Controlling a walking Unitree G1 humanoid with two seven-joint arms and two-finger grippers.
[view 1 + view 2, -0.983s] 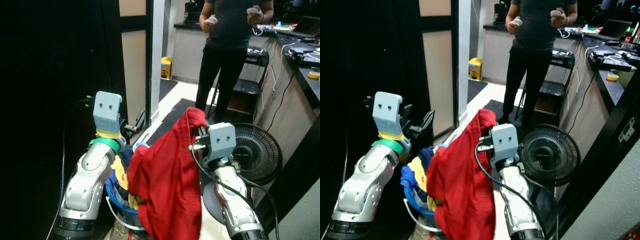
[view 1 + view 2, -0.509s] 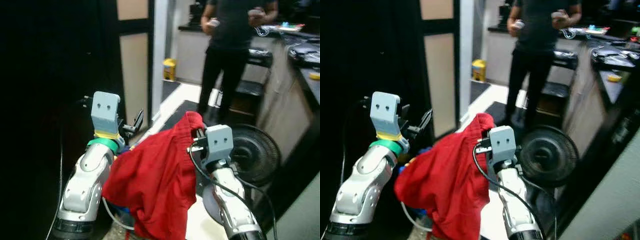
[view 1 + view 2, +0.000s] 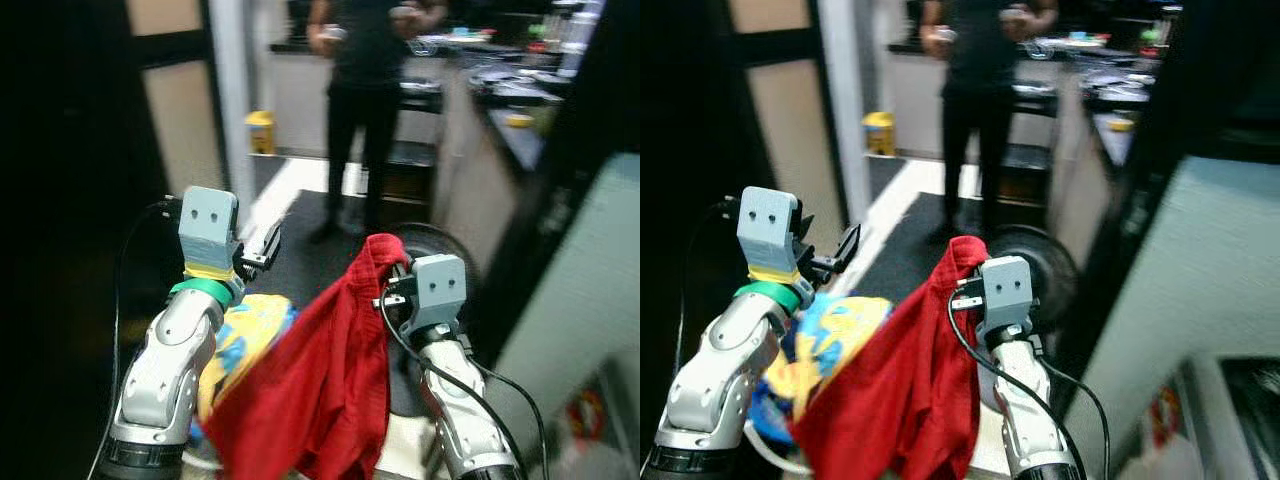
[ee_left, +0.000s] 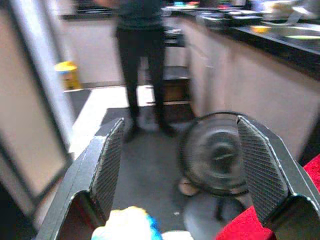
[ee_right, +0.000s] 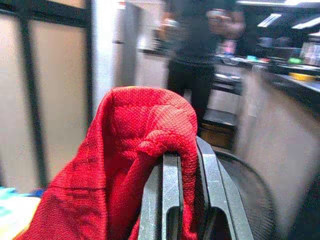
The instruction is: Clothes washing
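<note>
Change: the whole view has swung since 1 second ago, so the camera turned with the robot; a pale wall now fills the 3 o'clock side and the fan (image 3: 432,243) sits almost hidden behind the red garment (image 3: 320,385).
Garment: it hung straight down over the basket 1 second ago; now it trails toward 7 o'clock, lifted clear, with a yellow and blue cloth (image 3: 245,335) showing beneath.
Right gripper (image 5: 186,165): fingers pinched together on a fold of the red garment, held up at chest height at 3 o'clock in the head view.
Left gripper (image 4: 182,165): fingers wide apart, holding nothing, raised at 9 o'clock beside the load.
Meaning: this reads as the carry stage, 1 item picked from the laundry and being turned toward a washer just coming into sight.
Surface: dark mat (image 3: 300,235) and pale floor strip (image 3: 275,190) running toward 12 o'clock.
Room: a person (image 3: 362,90) in dark clothes stands at 12 o'clock holding 2 controllers; a cluttered dark counter (image 3: 500,95) runs along 2 o'clock; a yellow container (image 3: 260,132) sits by the far wall. The frames are blurred by the turn.
</note>
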